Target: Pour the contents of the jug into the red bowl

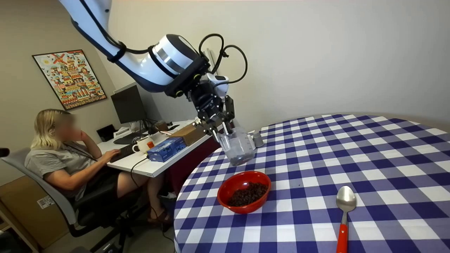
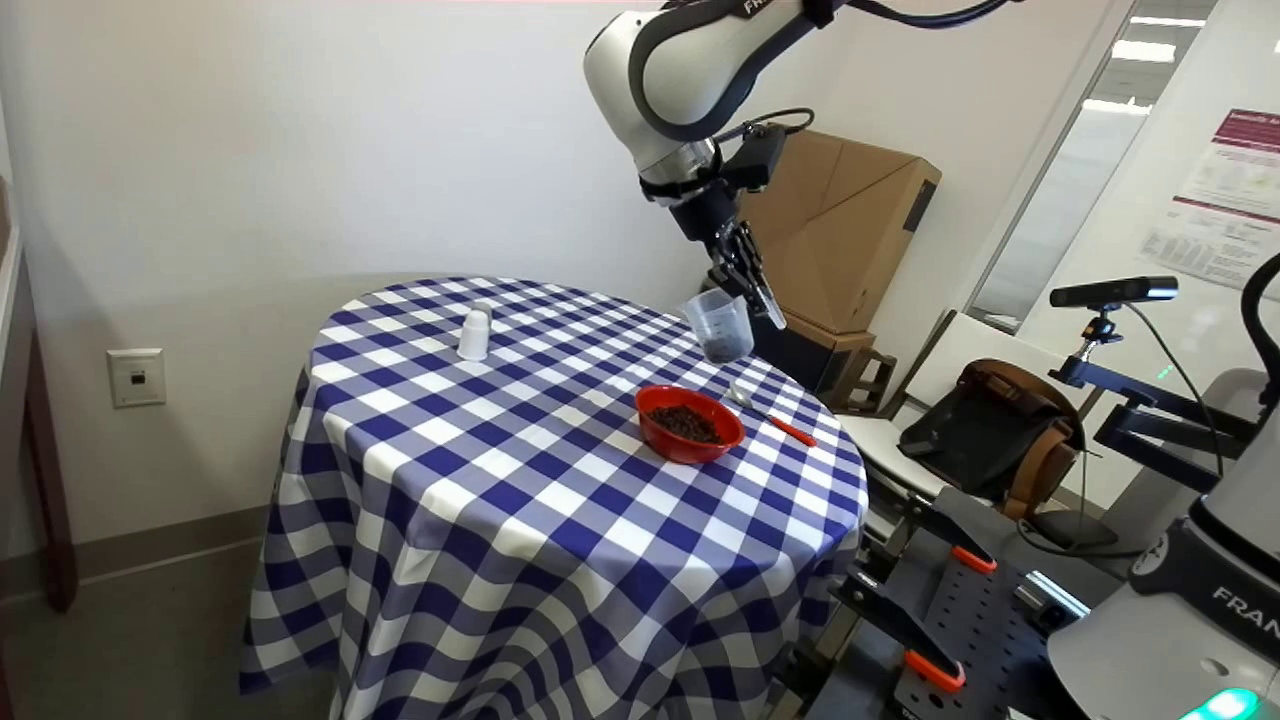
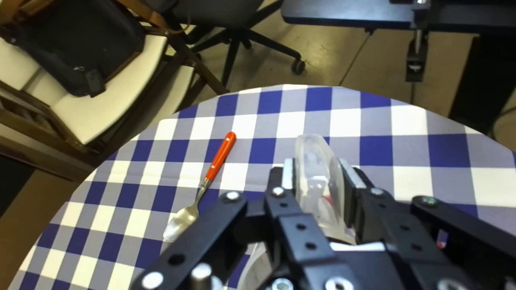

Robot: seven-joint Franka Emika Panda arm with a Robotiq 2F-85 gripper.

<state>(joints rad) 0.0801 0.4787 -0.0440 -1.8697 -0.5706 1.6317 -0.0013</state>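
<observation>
As the see-through jug [image 1: 242, 147] hangs over a blue-and-white checked tablecloth [image 1: 309, 218], base down and leaning slightly, the gripper [image 3: 317, 174] holds it by the handle [image 3: 314, 183], clamped from both sides in the wrist view. Dark tones show low in the jug; whether they are contents or tablecloth seen through its wall cannot be told. Below and apart from it, the red bowl [image 2: 672, 446] stands upright on the tablecloth, dark brown pieces [image 1: 248, 195] spread across its bottom. A red-handled metal spoon [image 1: 344, 224] lies on the tablecloth near the bowl. Farther across the checks in an exterior view stand small white cup-like objects [image 2: 474, 338], one partly hiding the other. From above, a white robot arm [image 1: 154, 68] slants down to the gripper. Beyond the tablecloth in an exterior view, a blond-haired person [image 1: 58, 161] in a grey T-shirt, face blurred, sits at a white desk [image 1: 149, 168] bearing a monitor [image 1: 128, 104], a blue box [image 1: 167, 150] and a pale mug [image 1: 143, 144]. A framed, brightly coloured picture [image 1: 70, 79] hangs behind. Tall cardboard boxes [image 2: 840, 210] stand past the tablecloth in an exterior view, and in the wrist view a black-and-brown bag [image 3: 72, 44] rests on a cream chair [image 3: 109, 96].
</observation>
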